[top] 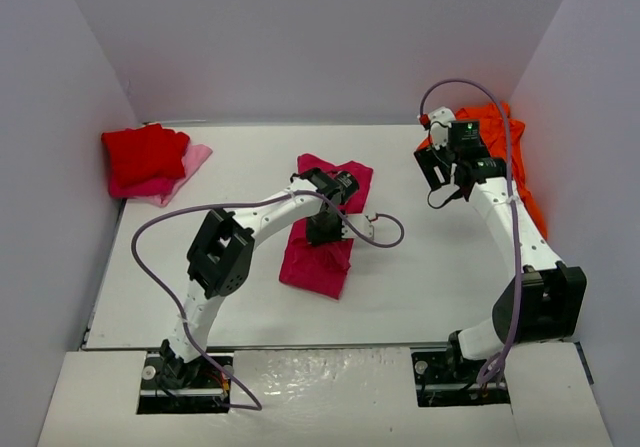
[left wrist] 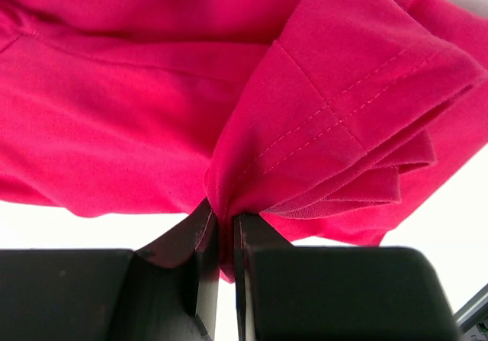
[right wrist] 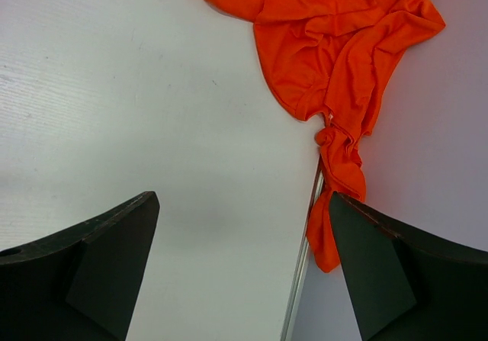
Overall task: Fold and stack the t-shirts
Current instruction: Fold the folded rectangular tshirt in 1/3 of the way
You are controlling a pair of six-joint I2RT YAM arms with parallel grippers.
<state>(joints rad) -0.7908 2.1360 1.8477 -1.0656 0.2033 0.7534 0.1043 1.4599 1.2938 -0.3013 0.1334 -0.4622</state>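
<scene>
Your left fingers (left wrist: 200,257) are pressed together on the magenta-pink t-shirt (left wrist: 152,120), pinching a bunched fold of it right at their tips. In the left wrist view, several hemmed layers fan out to one side of the pinch, with white table (top: 430,267) showing beneath the cloth. From above, the left gripper (top: 325,229) sits over the middle of that shirt. The shirt lies as a long band in the centre of the table, one end toward the back and the other toward you. You cannot tell from these views whether the pinched part is lifted off the surface.

Your right fingers (right wrist: 114,257) stand spread wide with mostly bare table between them. The right gripper (top: 443,172) hangs beside the orange t-shirt (right wrist: 328,43), which is a crumpled heap at the back right of the table against the wall (top: 575,117). A twisted tail of the orange cloth runs along the table's edge and ends just beside one finger; whether it touches is unclear.

The red t-shirt (top: 143,150) lies folded in the back left corner on a paler pink cloth (top: 192,165), well apart from both arms.
</scene>
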